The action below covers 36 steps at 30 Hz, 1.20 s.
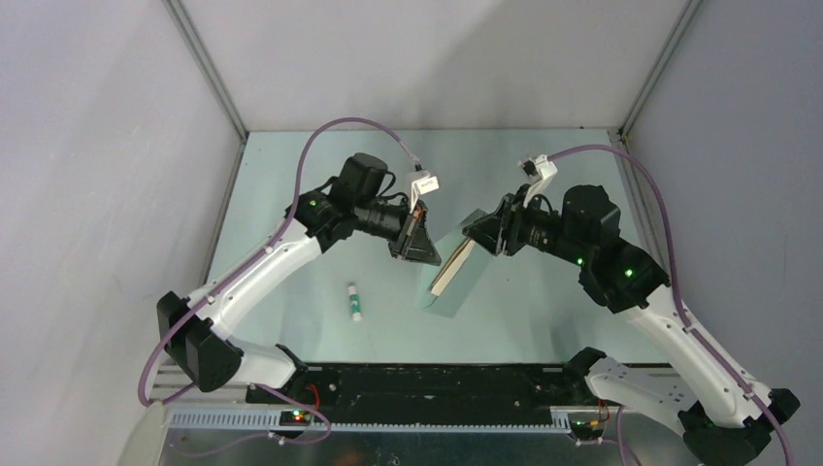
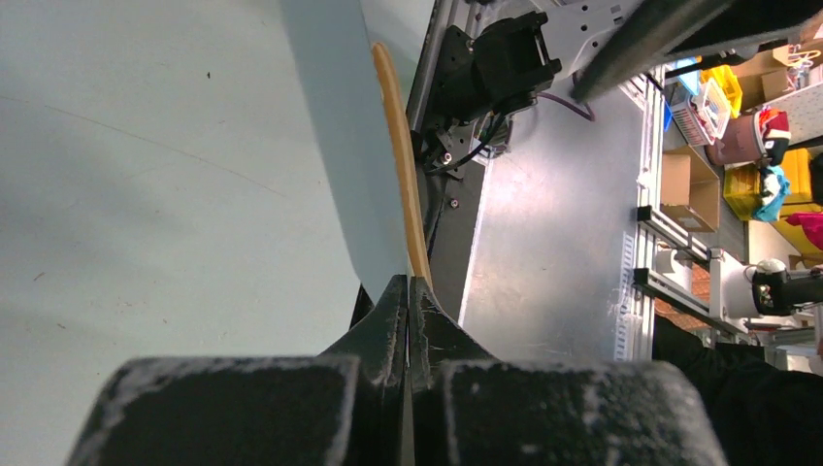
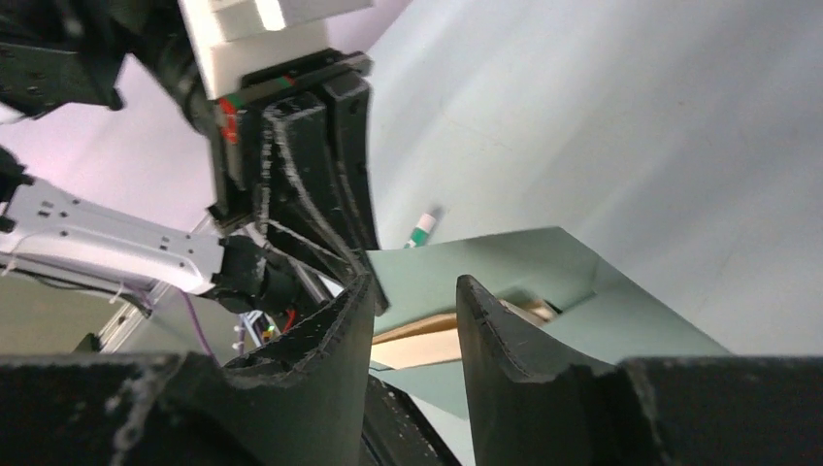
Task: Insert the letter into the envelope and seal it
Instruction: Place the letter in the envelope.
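The teal-grey envelope [image 1: 464, 288] is held tilted in the air over the table's middle. The tan letter [image 1: 452, 269] sits partly inside it, with its edge showing along the left side. My left gripper [image 1: 427, 256] is shut on the envelope's edge; in the left wrist view its jaws [image 2: 409, 282] pinch the teal sheet [image 2: 340, 146] right beside the letter's tan edge [image 2: 399, 146]. My right gripper [image 1: 477, 231] is open at the envelope's upper end. In the right wrist view its gripper [image 3: 412, 291] frames the open envelope [image 3: 505, 257] and the letter [image 3: 427, 340] without gripping them.
A small white glue stick with a green label [image 1: 355, 302] lies on the pale green table [image 1: 291, 165] left of the envelope, below my left arm. It also shows in the right wrist view [image 3: 422, 229]. Grey walls enclose the table on three sides.
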{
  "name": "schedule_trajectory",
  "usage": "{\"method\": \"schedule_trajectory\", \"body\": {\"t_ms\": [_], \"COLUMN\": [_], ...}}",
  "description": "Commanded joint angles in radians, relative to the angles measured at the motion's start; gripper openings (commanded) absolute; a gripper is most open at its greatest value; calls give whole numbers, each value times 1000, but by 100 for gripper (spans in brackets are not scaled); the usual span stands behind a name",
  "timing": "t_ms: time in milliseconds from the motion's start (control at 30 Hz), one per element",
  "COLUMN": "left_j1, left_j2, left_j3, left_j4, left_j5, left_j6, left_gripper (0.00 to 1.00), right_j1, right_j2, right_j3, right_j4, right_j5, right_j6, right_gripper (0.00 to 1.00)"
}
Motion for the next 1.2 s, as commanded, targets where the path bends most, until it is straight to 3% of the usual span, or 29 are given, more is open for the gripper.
{"method": "schedule_trajectory", "body": {"t_ms": [0, 133, 200, 300, 333, 500, 600, 700, 833, 933, 1000, 1100, 1167], "left_j1": [5, 6, 6, 18, 23, 96, 125, 133, 134, 135, 133, 135, 136], "left_j2": [-29, -31, -30, -39, -42, -97, -128, -134, -131, -125, -115, -97, -66], "left_j3": [47, 44, 42, 30, 13, -97, -141, -150, -144, -133, -133, -141, -160], "left_j4": [35, 36, 43, 95, 144, 408, 587, 627, 627, 601, 585, 528, 515], "left_j5": [33, 36, 45, 85, 95, 211, 249, 246, 202, 112, 70, -28, -31], "left_j6": [-6, -6, -11, -43, -75, -296, -398, -439, -460, -465, -470, -471, -481], "left_gripper": [0, 0, 0, 0, 0, 0, 0, 0, 0, 0, 0, 0, 0], "right_j1": [-20, -66, -108, -224, -289, -525, -586, -582, -460, -297, -144, 87, 131], "right_j2": [1, -44, -81, -134, -164, -270, -327, -377, -431, -405, -332, -174, -91], "right_j3": [14, -24, -48, -137, -164, -380, -419, -384, -273, -247, -221, -138, -89], "right_j4": [-69, -86, -101, -88, -73, 117, 192, 185, 99, 176, 206, 148, 67], "right_j5": [81, 100, 111, 72, -1, -404, -483, -433, -184, -28, 68, 232, 306], "right_j6": [14, 32, 45, 94, 118, 253, 312, 314, 267, 283, 267, 208, 210], "right_gripper": [40, 43, 51, 77, 79, 84, 86, 88, 74, 46, 29, 20, 12]}}
